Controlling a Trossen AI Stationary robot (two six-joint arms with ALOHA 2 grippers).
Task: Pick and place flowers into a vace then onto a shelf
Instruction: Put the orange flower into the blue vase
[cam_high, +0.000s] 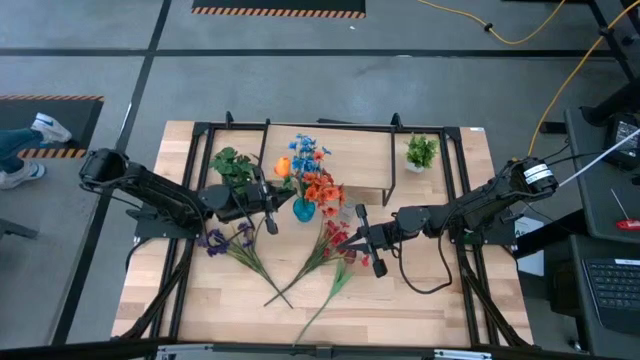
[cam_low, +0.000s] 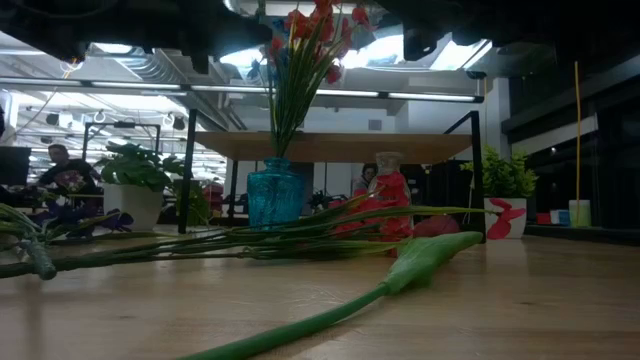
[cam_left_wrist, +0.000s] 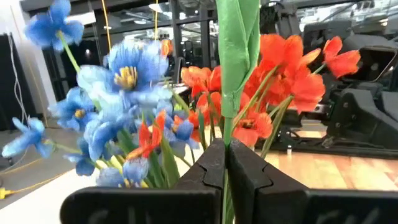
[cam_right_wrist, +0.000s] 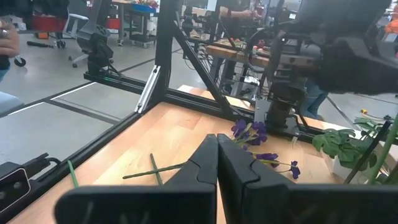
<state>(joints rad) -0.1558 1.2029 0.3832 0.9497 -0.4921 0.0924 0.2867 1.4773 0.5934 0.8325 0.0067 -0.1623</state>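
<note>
Low view is showing me a long green stem (cam_low: 330, 318) lying on the tabletop (cam_low: 520, 300) nearest the camera, with more loose flowers (cam_low: 330, 235) sprawled behind it, waiting their turn. Beyond them the blue vase (cam_low: 274, 194) is standing just in front of the shelf (cam_low: 340, 146), already carrying a bunch, so I'd judge the filling is well along.

Overhead, the left gripper (cam_high: 268, 203) is hovering right beside the vase, its fingers (cam_left_wrist: 249, 180) clenching on an orange tulip stem (cam_left_wrist: 231, 74), upright, presumably to feed it in among the blue and orange blooms. The right gripper (cam_high: 366, 240) is sitting over the red flowers (cam_high: 337, 240) on the table, pressed closed and carrying nothing.
</note>
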